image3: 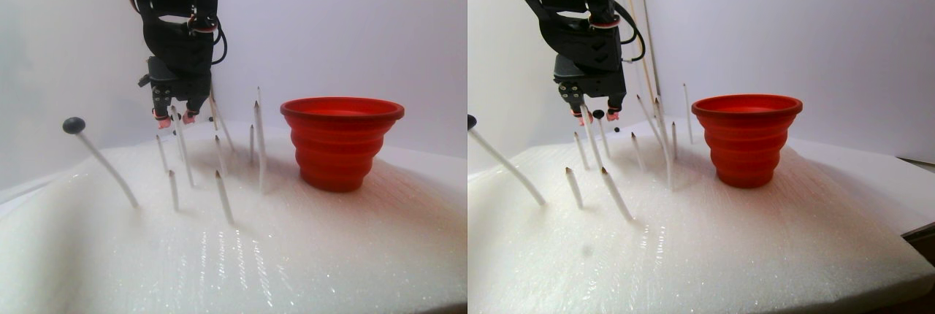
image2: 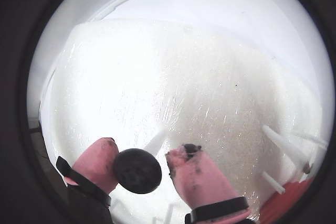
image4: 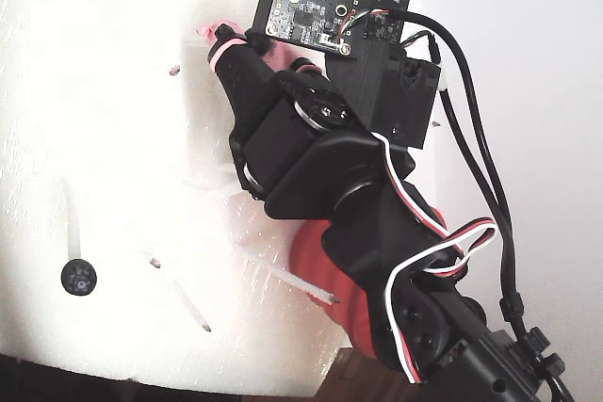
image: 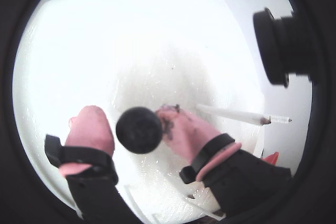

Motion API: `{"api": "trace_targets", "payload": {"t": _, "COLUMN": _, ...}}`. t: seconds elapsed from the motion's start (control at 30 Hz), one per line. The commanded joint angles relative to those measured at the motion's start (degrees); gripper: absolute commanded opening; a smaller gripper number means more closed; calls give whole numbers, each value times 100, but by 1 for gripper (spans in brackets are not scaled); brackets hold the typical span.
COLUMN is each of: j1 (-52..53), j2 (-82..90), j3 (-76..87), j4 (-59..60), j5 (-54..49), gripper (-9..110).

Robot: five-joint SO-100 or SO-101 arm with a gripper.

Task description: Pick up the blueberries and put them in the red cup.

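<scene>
Above the white foam sheet (image3: 307, 255), the pincer (image: 137, 129) is open around one blueberry (image: 138, 130).

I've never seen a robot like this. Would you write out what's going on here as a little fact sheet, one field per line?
Surface: white foam sheet
Sticks: thin white pointed sticks standing in the foam, most of them bare
Held item: none yet; small round black-blue berry between the open pink-tipped fingers of the black gripper
Gripper height: above the foam, among the sticks
Other berry: one still on a leaning stick, far left in the stereo pair view
Container: red ribbed cone-shaped cup, upright, to the gripper's right in that view
Cup contents: hidden
</scene>
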Motion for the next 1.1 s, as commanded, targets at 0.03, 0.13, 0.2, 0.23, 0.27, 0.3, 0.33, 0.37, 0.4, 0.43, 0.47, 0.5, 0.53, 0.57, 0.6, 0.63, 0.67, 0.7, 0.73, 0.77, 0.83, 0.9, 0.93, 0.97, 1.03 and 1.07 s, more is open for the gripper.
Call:
{"api": "trace_targets", "payload": {"t": 0.03, "j1": -88, "j2": 633, "j3": -185, "j4": -114, "j5": 9, "gripper": 17}}
{"api": "trace_targets", "payload": {"t": 0.13, "j1": -88, "j2": 650, "j3": -176, "j4": -114, "j5": 9, "gripper": 17}}
{"api": "trace_targets", "payload": {"t": 0.2, "j1": -88, "j2": 677, "j3": -158, "j4": -114, "j5": 9, "gripper": 17}}
{"api": "trace_targets", "payload": {"t": 0.23, "j1": -88, "j2": 686, "j3": -149, "j4": -114, "j5": 9, "gripper": 17}}
{"api": "trace_targets", "payload": {"t": 0.27, "j1": -88, "j2": 694, "j3": -149, "j4": -114, "j5": 9, "gripper": 17}}
{"api": "trace_targets", "payload": {"t": 0.3, "j1": -88, "j2": 712, "j3": -149, "j4": -114, "j5": 18, "gripper": 17}}
{"api": "trace_targets", "payload": {"t": 0.33, "j1": -88, "j2": 738, "j3": -149, "j4": -114, "j5": 26, "gripper": 17}}
{"api": "trace_targets", "payload": {"t": 0.37, "j1": -88, "j2": 747, "j3": -149, "j4": -114, "j5": 35, "gripper": 17}}
{"api": "trace_targets", "payload": {"t": 0.4, "j1": -88, "j2": 765, "j3": -141, "j4": -114, "j5": 35, "gripper": 17}}
{"api": "trace_targets", "payload": {"t": 0.43, "j1": -97, "j2": 800, "j3": -123, "j4": -114, "j5": 35, "gripper": 17}}
{"api": "trace_targets", "payload": {"t": 0.47, "j1": -97, "j2": 817, "j3": -97, "j4": -114, "j5": 44, "gripper": 17}}
{"api": "trace_targets", "payload": {"t": 0.5, "j1": -97, "j2": 826, "j3": -70, "j4": -114, "j5": 35, "gripper": 16}}
{"api": "trace_targets", "payload": {"t": 0.53, "j1": -105, "j2": 844, "j3": -53, "j4": -114, "j5": 26, "gripper": 16}}
{"api": "trace_targets", "payload": {"t": 0.57, "j1": -105, "j2": 844, "j3": -53, "j4": -114, "j5": 26, "gripper": 16}}
{"api": "trace_targets", "payload": {"t": 0.6, "j1": -105, "j2": 853, "j3": -44, "j4": -114, "j5": 35, "gripper": 16}}
{"api": "trace_targets", "payload": {"t": 0.63, "j1": -105, "j2": 853, "j3": -35, "j4": -114, "j5": 35, "gripper": 16}}
{"api": "trace_targets", "payload": {"t": 0.67, "j1": -105, "j2": 853, "j3": -26, "j4": -114, "j5": 26, "gripper": 16}}
{"api": "trace_targets", "payload": {"t": 0.7, "j1": -105, "j2": 861, "j3": -26, "j4": -114, "j5": 26, "gripper": 16}}
{"api": "trace_targets", "payload": {"t": 0.73, "j1": -105, "j2": 870, "j3": -26, "j4": -114, "j5": 44, "gripper": 16}}
{"api": "trace_targets", "payload": {"t": 0.77, "j1": -105, "j2": 896, "j3": -26, "j4": -114, "j5": 62, "gripper": 16}}
{"api": "trace_targets", "payload": {"t": 0.83, "j1": -105, "j2": 923, "j3": 0, "j4": -114, "j5": 79, "gripper": 16}}
{"api": "trace_targets", "payload": {"t": 0.9, "j1": -114, "j2": 940, "j3": 9, "j4": -114, "j5": 79, "gripper": 15}}
{"api": "trace_targets", "payload": {"t": 0.93, "j1": -114, "j2": 940, "j3": 18, "j4": -114, "j5": 88, "gripper": 15}}
{"api": "trace_targets", "payload": {"t": 0.97, "j1": -114, "j2": 940, "j3": 26, "j4": -114, "j5": 88, "gripper": 14}}
{"api": "trace_targets", "payload": {"t": 1.03, "j1": -123, "j2": 967, "j3": 53, "j4": -114, "j5": 88, "gripper": 14}}
{"api": "trace_targets", "payload": {"t": 1.07, "j1": -123, "j2": 967, "j3": 62, "j4": -114, "j5": 88, "gripper": 13}}
